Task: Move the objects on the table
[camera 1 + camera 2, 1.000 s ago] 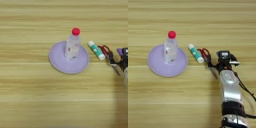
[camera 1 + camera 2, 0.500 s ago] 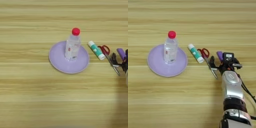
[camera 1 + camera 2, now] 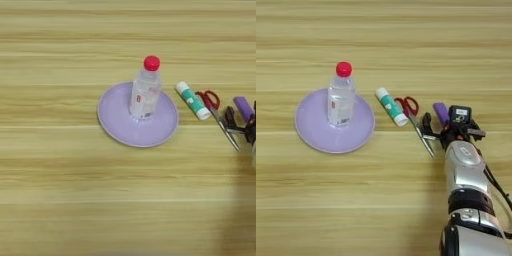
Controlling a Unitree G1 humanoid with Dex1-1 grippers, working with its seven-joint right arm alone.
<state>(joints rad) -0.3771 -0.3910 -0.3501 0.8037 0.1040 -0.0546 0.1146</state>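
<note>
On the counter (image 3: 406,210) the scissors (image 3: 415,117), stiff and light, want gripping mid-blade; the right gripper's (image 3: 438,131) jaws are spread.

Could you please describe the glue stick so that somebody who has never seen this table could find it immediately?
Start from the round lavender plate with the clear bottle standing on it. Directly to its right, on the bare table, lies the glue stick, a short cylinder placed diagonally. It is white and green, while the scissors beside it have red handles and the small block further right is purple.
</note>
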